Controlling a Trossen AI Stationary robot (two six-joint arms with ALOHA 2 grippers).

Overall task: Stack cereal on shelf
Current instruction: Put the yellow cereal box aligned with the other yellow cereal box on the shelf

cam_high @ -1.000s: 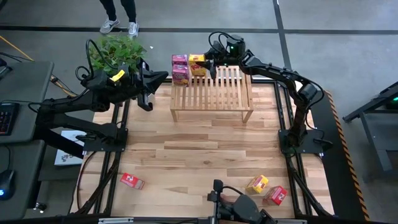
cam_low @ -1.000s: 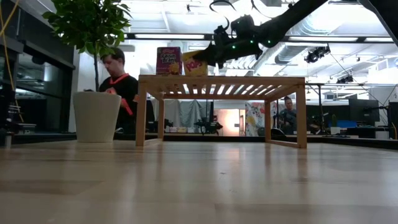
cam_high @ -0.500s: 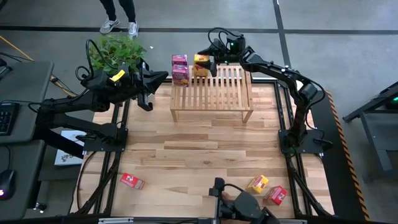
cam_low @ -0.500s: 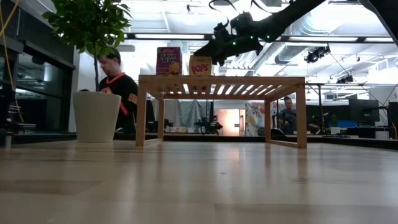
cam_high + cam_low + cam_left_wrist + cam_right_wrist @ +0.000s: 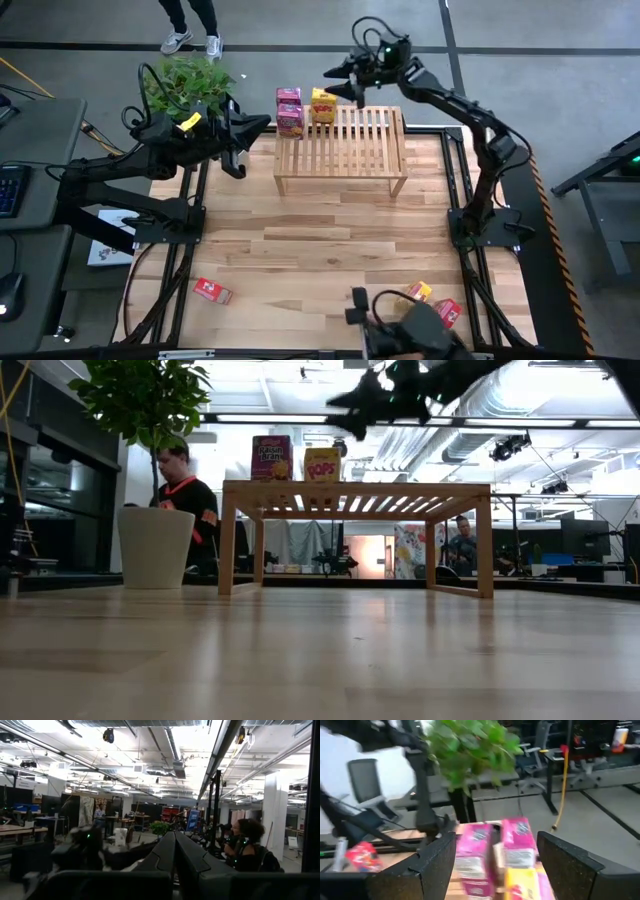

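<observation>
Now my right gripper [image 5: 343,79] hangs wide open and empty above the yellow box [image 5: 322,105] on the shelf [image 5: 345,150]; my left gripper [image 5: 240,140] sits shut beside it.

Setting: an open-plan robotics lab or workshop, probably shared. Evidence: exposed ceiling ducts [image 5: 165,767] and strip lights [image 5: 300,418], concrete floor [image 5: 560,60], 2 arms on a framed wooden table [image 5: 330,250], a potted plant [image 5: 150,510], and people seated at distant workbenches [image 5: 30,827].

A potted plant [image 5: 188,78] stands beside a person [image 5: 185,495] beyond the table.
</observation>
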